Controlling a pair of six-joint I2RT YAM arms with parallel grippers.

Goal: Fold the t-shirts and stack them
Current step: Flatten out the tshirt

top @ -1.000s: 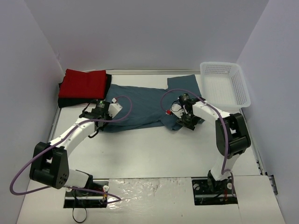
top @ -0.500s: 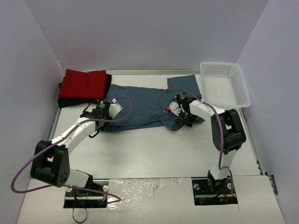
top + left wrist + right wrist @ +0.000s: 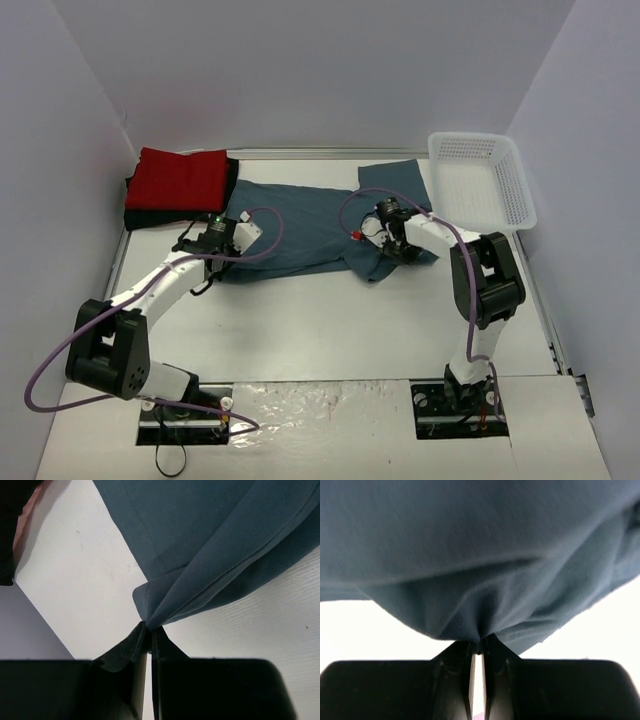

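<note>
Both sets of jaws are pinched right down on cloth. The left gripper [image 3: 148,628] has its tips closed on a bunched corner of the blue shirt [image 3: 300,222], and the right gripper [image 3: 479,648] is clamped on a fold of the same shirt, with fabric puckering out above the tips. The left grip is at the shirt's near-left corner and the right grip is on its near-right side, next to the sleeve. The shirt itself lies spread out across the far half of the table [image 3: 330,320], mostly flat and not folded at all yet. Progress looks like two of three done: the red shirt [image 3: 180,178] sits folded on top of the black shirt [image 3: 148,218] in the far-left corner, so the blue one still needs folding and then goes on that pile. The white basket [image 3: 482,188] is off on the right and isn't involved. Compared with a second ago, the left arm hasn't budged and was already gripping. The right jaws were about half open a bit nearer the shirt's edge, and they've since nudged in and snapped shut on it.
</note>
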